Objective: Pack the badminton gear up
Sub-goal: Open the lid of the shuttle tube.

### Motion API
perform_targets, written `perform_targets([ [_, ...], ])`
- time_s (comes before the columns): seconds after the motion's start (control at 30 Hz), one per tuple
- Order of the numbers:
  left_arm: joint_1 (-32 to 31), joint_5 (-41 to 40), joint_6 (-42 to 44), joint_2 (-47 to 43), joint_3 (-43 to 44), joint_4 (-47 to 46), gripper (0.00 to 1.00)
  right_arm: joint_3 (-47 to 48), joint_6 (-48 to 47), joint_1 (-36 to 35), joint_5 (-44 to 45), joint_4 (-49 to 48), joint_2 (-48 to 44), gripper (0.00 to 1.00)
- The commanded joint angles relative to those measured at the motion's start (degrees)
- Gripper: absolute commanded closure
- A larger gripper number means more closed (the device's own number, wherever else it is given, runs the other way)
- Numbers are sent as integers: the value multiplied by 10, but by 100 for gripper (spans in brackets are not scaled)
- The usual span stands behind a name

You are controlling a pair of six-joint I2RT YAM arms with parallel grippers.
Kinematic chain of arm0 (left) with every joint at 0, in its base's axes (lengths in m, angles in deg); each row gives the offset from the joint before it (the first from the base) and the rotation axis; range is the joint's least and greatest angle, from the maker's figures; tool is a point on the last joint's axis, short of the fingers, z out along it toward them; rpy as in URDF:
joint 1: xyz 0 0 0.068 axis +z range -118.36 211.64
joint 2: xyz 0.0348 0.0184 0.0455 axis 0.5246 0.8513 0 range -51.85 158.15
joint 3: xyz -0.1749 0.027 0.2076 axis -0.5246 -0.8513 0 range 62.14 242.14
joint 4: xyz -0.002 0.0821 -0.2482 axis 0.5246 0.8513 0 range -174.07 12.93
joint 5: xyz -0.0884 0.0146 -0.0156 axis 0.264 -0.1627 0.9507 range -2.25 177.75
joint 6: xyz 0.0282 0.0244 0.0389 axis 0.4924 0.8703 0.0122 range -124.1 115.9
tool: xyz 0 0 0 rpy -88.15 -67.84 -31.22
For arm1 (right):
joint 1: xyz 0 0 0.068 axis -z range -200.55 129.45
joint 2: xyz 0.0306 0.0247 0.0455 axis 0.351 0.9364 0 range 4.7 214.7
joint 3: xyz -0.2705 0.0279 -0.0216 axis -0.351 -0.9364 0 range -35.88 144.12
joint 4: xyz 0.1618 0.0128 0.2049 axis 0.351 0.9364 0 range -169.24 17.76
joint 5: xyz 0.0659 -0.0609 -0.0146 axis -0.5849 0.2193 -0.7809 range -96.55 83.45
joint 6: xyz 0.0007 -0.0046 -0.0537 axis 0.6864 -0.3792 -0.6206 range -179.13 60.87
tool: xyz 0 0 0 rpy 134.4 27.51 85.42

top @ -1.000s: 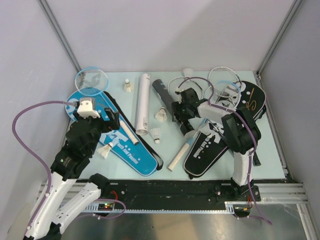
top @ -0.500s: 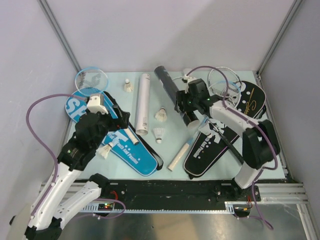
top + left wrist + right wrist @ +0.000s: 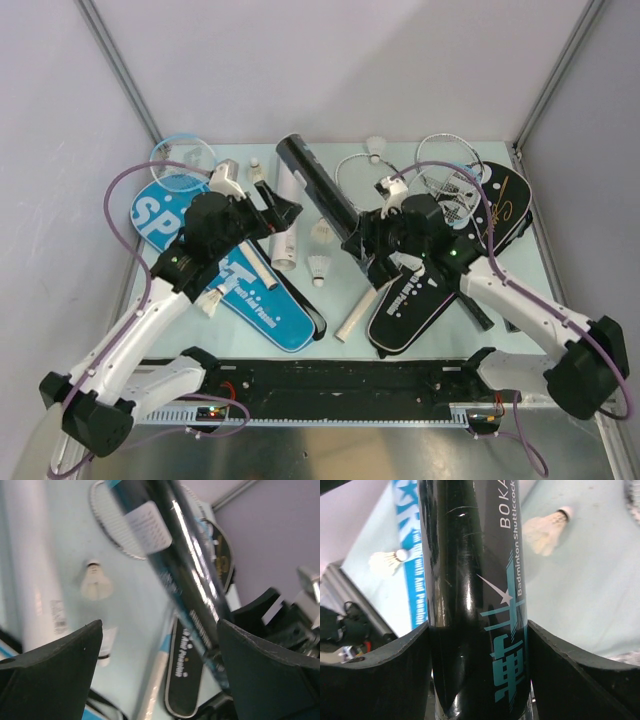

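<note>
glossy black tube [image 3: 320,190], a long smooth cylinder with teal print, sits tilted, clamped between the right gripper [image 3: 366,246] fingers; left gripper [image 3: 283,212] gapes wide, empty, over the matte white tube [image 3: 284,245].

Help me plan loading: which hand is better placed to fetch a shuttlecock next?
Probably left: the left hand is open and empty, while the right hand is clamped around the black tube.

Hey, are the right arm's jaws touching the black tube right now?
Touching. The right wrist view shows the black tube filling the gap between the right jaws, with both inner faces pressed against its sides.
</note>
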Motion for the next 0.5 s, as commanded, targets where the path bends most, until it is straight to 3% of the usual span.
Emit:
perform_targets([
  [0.0, 0, 81, -75, 18, -2, -147, 0, -34, 41, -26, -58, -122, -65, 57],
  [0.17, 1, 107, -118, 38, -45, -253, 0, -43, 50, -62, -69, -143, -81, 57],
  [0.33, 1, 101, -138, 49, -67, -286, 2, -44, 67, -79, -85, -167, -82, 57],
  [0.47, 0, 83, -172, 38, -93, -304, 14, -45, 77, -84, -87, -176, -74, 53],
])
